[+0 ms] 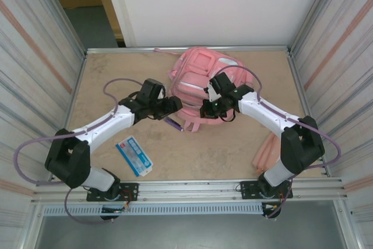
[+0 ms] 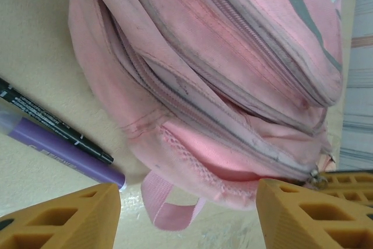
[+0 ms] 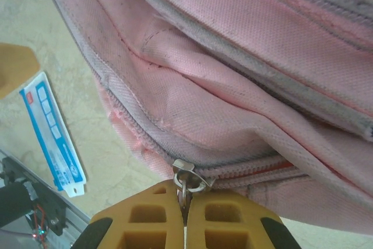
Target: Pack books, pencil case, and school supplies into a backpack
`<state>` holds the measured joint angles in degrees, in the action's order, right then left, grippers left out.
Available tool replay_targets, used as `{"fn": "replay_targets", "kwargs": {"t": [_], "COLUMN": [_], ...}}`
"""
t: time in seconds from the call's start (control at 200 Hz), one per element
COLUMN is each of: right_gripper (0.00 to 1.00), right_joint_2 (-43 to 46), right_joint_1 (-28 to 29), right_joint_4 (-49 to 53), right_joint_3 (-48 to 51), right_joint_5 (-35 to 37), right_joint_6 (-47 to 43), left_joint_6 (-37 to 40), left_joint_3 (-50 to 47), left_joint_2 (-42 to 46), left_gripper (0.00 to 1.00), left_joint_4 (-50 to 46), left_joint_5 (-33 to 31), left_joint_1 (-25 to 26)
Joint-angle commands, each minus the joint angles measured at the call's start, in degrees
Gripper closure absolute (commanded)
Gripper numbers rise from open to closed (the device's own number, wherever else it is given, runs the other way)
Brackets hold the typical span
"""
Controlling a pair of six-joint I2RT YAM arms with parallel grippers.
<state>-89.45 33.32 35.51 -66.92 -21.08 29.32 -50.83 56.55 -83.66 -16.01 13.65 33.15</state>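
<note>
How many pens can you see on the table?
2. The purple pen and the black pen lie side by side beside the backpack; others could be hidden under it.

top external: overhead, near side, looking down | both wrists: close, facing backpack (image 2: 233, 86) | shared: its zipped edge

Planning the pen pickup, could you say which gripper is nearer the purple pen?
Left. The left gripper is open beside the purple pen; the right gripper pinches a zipper pull farther off.
</note>
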Motion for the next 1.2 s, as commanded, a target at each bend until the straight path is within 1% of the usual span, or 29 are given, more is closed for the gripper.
{"fn": "replay_targets", "kwargs": {"t": [0.0,0.105,0.19,0.316,0.431,0.521,0.556,0.621,0.687,0.717,0.787,0.887,1.012,1.097,1.143,1.198], "right_gripper": [1.0,1.0,1.0,1.0,1.0,1.0,1.0,1.0,1.0,1.0,1.0,1.0,1.0,1.0,1.0,1.0], "right_joint_2": [0.5,0.6,0.2,-1.2,-1.8,-1.8,-1.4,-1.0,-0.7,-0.8,-1.1,-1.7,-2.7,-2.6,-2.5,-2.5], "right_joint_1": [1.3,3.0,4.2,5.4,5.6,5.5,5.2,4.4,4.1,4.0,4.0,4.0,4.4,4.6,4.6,4.6], "right_joint_4": [-3.3,-3.6,-5.3,-5.6,-5.7,-4.8,-4.7,-5.0,-5.5,-5.5,-5.6,-6.1,-5.7,-5.9,-6.1,-5.8], "right_joint_3": [0.2,0.6,1.4,1.2,1.6,2.0,2.5,3.6,4.2,4.2,3.8,3.2,1.9,1.9,1.8,1.5], "right_joint_5": [-2.5,0.1,0.4,0.2,-0.3,-0.1,0.5,0.6,0.2,0.2,0.0,-0.5,-0.9,-0.9,-1.0,-0.9], "right_joint_6": [0.1,0.0,0.4,0.0,-0.4,-1.2,-1.0,-0.4,-0.4,-0.5,-0.7,-0.4,-1.0,-0.8,-0.8,-1.1], "left_joint_6": [-4.2,-6.8,-8.0,-7.8,-7.8,-7.7,-7.8,-9.4,-10.1,-10.3,-11.5,-12.9,-14.0,-14.4,-14.3,-13.7], "left_joint_3": [1.8,2.3,2.9,3.7,3.8,3.4,3.6,4.9,4.8,4.0,2.3,2.8,3.0,4.2,4.5,4.2], "left_joint_2": [-3.4,-6.0,-7.3,-8.9,-10.2,-10.4,-10.1,-8.4,-5.2,-3.7,-2.4,-4.9,-10.1,-13.3,-13.8,-13.5], "left_gripper": [0.37,0.37,0.38,0.4,0.4,0.4,0.39,0.38,0.37,0.37,0.37,0.37,0.37,0.37,0.38,0.39], "left_joint_4": [3.0,5.6,6.3,6.3,5.5,6.6,6.3,3.2,1.4,2.5,5.4,5.0,7.3,7.0,6.7,6.6], "left_joint_5": [-3.4,-5.4,-7.3,-11.8,-15.7,-17.9,-17.6,-14.7,-17.6,-19.0,-20.1,-18.6,-15.1,-12.8,-13.1,-15.5], "left_joint_1": [1.1,1.8,2.8,4.4,4.4,4.3,4.3,4.0,5.1,5.7,6.6,6.8,6.8,6.7,6.8,7.3]}}
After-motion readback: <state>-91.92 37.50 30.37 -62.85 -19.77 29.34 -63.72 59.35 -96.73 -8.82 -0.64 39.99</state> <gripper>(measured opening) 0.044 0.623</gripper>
